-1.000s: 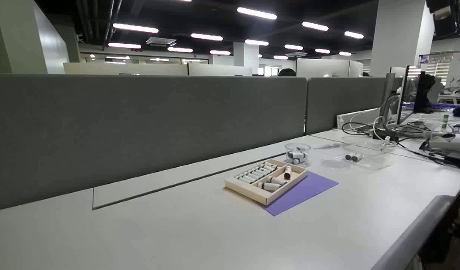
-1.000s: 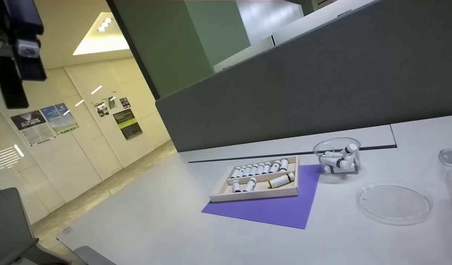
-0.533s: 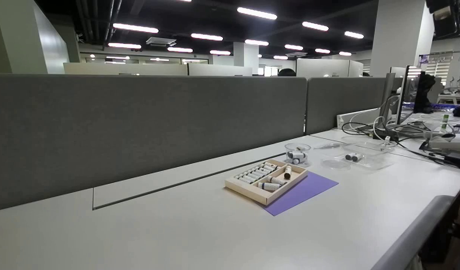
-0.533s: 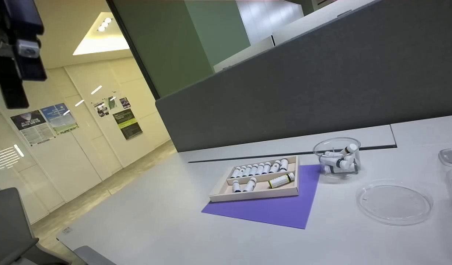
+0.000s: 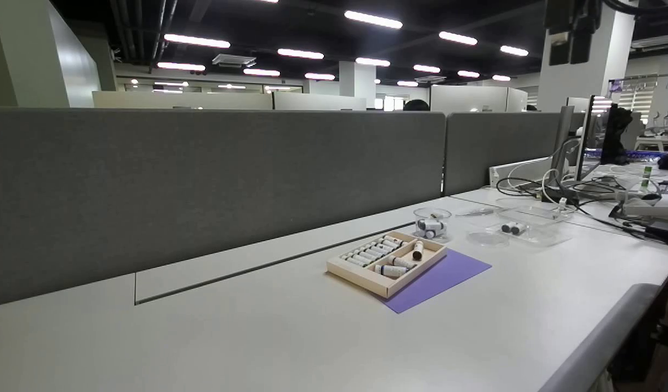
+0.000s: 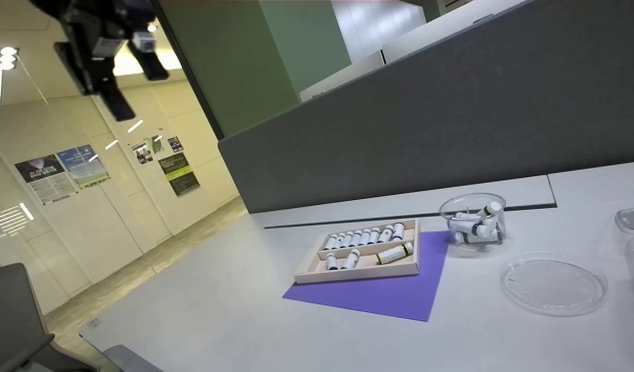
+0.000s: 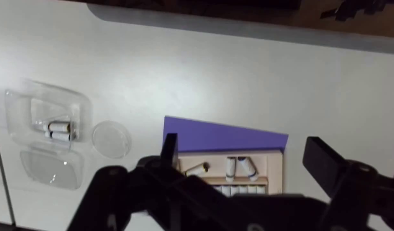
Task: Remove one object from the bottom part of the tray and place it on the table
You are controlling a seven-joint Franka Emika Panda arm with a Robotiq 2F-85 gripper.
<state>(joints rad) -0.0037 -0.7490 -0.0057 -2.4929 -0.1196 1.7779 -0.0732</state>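
The light tan tray [image 5: 361,277] lies flat, partly on a purple sheet, in both exterior views [image 6: 358,276]. Its upper compartment holds a row of several small white tubes [image 6: 366,236]. Its bottom compartment holds a yellow-banded tube [image 6: 395,253] and two other tubes [image 6: 351,258] close together. The tray also shows in the wrist view [image 7: 275,173], partly hidden by the gripper. The white table [image 5: 230,337] lies under everything. My gripper [image 7: 241,141] is open and empty, its fingers wide apart. It is high above the table in both exterior views [image 6: 141,93] [image 5: 570,54], well clear of the tray.
The purple sheet [image 6: 358,302] sticks out from under the tray. Beside the tray stands a clear bowl [image 6: 474,227] with several tubes. A clear round lid [image 6: 554,284] and a clear container with two tubes [image 7: 58,131] lie further along. A grey partition [image 5: 214,179] borders the table.
The gripper has moved further into both exterior views, from the picture edge towards the tray's side. It stays high. The tray and the tubes have not moved.
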